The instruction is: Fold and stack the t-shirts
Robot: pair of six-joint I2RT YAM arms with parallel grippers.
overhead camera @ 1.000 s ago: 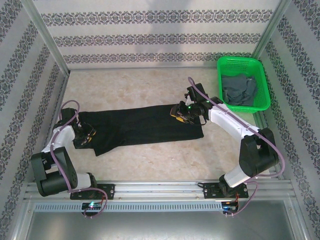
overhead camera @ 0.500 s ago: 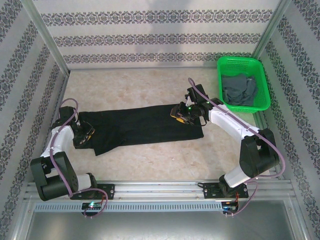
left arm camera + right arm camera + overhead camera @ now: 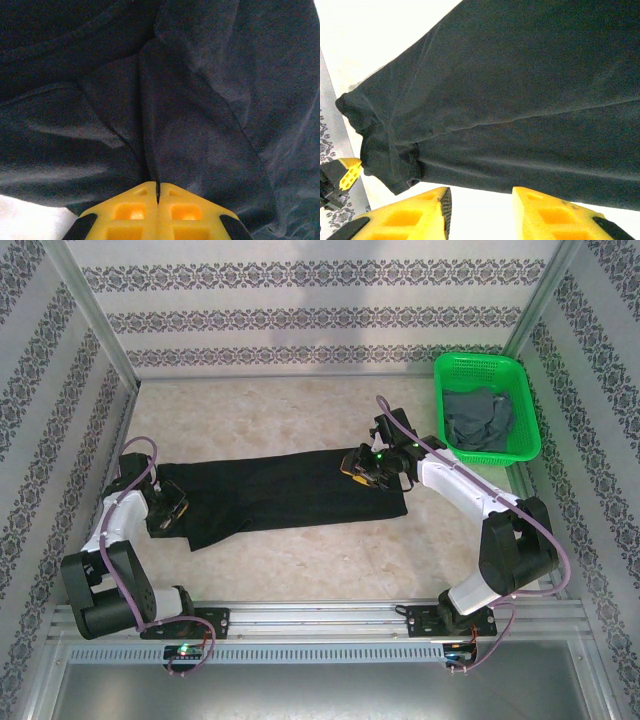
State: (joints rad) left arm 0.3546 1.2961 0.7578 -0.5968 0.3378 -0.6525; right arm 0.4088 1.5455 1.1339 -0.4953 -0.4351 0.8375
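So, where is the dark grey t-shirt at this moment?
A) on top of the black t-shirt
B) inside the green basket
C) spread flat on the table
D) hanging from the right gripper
B: the dark grey t-shirt lies crumpled inside the green basket, apart from the black t-shirt.

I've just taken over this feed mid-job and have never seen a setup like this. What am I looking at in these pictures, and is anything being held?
These are two robot arms bolted at the near edge of a table. The wide picture comes from a fixed camera above and behind them. The other two come from a camera on each wrist. A black t-shirt lies spread along the table, and a dark grey t-shirt sits crumpled in a green basket at the far right. The left pincer is shut, pinching the black shirt's cloth at its left end. The right pincer is open by the shirt's right end, holding nothing.
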